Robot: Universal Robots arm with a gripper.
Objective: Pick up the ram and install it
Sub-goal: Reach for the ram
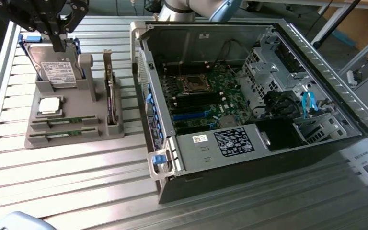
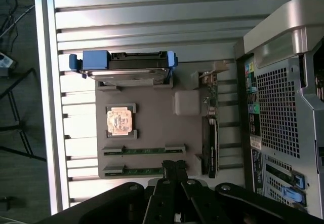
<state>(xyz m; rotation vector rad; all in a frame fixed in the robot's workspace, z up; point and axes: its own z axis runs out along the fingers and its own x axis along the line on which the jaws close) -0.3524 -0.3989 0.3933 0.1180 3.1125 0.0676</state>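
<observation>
1. Silvery slatted aluminium bench (image 1: 56, 182) (image 2: 152, 11) carries everything here.
2. A large black-and-grey metal computer case (image 1: 312, 52) (image 2: 278, 107) lies on its side with the panel off. Its green motherboard (image 1: 203, 91) faces up. It takes up the bench's side toward the exterior view's right.
3. A flat grey plastic holder (image 1: 69, 139) (image 2: 152, 107) sits just beside the case, near the bench's edge on the exterior view's left.
4. The black robot gripper (image 1: 59, 45) (image 2: 174, 171) hangs above the holder with its two fingers pressed together and nothing between them. In the exterior view its tips show in front of the top of the hard drive.
5. A silver hard drive (image 1: 59, 72) (image 2: 126, 69) with blue side rails stands on edge in the holder's end toward the bench's far edge.
6. A dark expansion card (image 1: 111, 96) (image 2: 210, 148) with a metal bracket stands on edge along the holder's side nearest the case.
7. Two long, thin green ram sticks (image 1: 65, 121) (image 2: 144, 151) lie parallel in their slots at the holder's end toward the bench's near edge. Both are seated there and not lifted.
8. A square silver processor chip (image 1: 50, 105) (image 2: 120, 121) rests in its recess between the hard drive and the ram sticks.
</observation>
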